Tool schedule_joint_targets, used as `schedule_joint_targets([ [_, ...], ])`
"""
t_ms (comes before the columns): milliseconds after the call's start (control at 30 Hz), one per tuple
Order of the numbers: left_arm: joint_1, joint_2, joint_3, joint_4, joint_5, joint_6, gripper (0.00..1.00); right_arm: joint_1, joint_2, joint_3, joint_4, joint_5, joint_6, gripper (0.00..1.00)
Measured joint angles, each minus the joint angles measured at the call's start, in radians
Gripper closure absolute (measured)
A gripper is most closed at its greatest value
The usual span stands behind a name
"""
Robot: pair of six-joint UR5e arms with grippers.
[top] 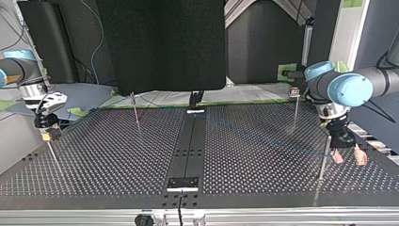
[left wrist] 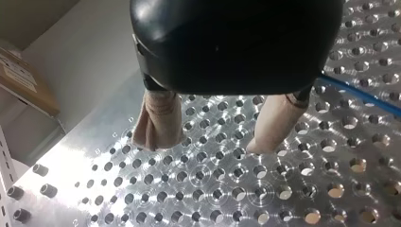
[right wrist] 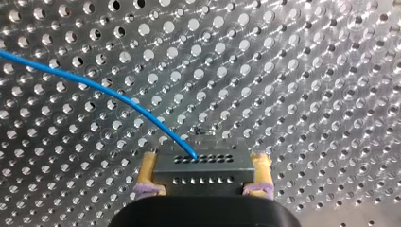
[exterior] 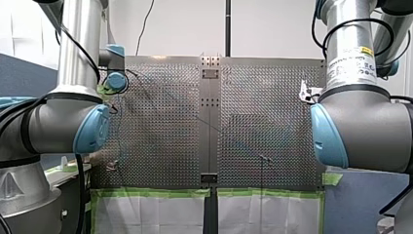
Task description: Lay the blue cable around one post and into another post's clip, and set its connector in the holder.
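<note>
1. Right wrist view: the right hand point(right wrist: 205, 177) grips the dark connector point(right wrist: 203, 163), with a yellow pad pressed to each side. The blue cable point(right wrist: 94, 90) leaves the connector's face and arcs away ahead of the hand over the perforated counter point(right wrist: 307, 71).
2. Left wrist view: the left hand point(left wrist: 208, 144) has its beige pads point(left wrist: 158, 123) spread with nothing between them, low over bare counter. The cable passes just beside one finger, outside the gap.
3. Top view: the right hand sits at nine o'clock. The left hand sits at four o'clock, with a thin post point(top: 323, 160) just at its own nine o'clock. The cable runs from the centre out toward that post. A clip-topped post point(top: 295, 106) stands toward three o'clock, apart from the cable. The holder cannot be picked out for sure.
4. Front view: the left arm point(exterior: 58, 122) and right arm point(exterior: 360, 126) fill nine and three o'clock and leave little of either hand to read.
5. The routing step looks to be in hand, with the connector not yet seated. The next move likely calls for the left hand to close on the cable by the thin post and guide it round. Meanwhile the right hand would need to hold the connector steady without dragging the line off the slender posts.
</note>
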Motion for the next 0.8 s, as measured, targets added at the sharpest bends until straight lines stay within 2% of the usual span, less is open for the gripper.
schedule_joint_targets([
  [200,0.001,0.000,0.000,0.000,0.000,0.000,0.00,0.001,0.000,0.000,0.000,0.005,0.001,1.00],
  [333,0.002,0.000,0.000,0.000,0.000,0.000,0.00,-0.004,-0.001,-0.001,0.049,-0.010,0.001,1.00],
  [800,0.006,0.000,0.000,0.001,0.000,0.000,0.00,-0.004,0.001,0.000,0.048,-0.009,0.000,1.00],
])
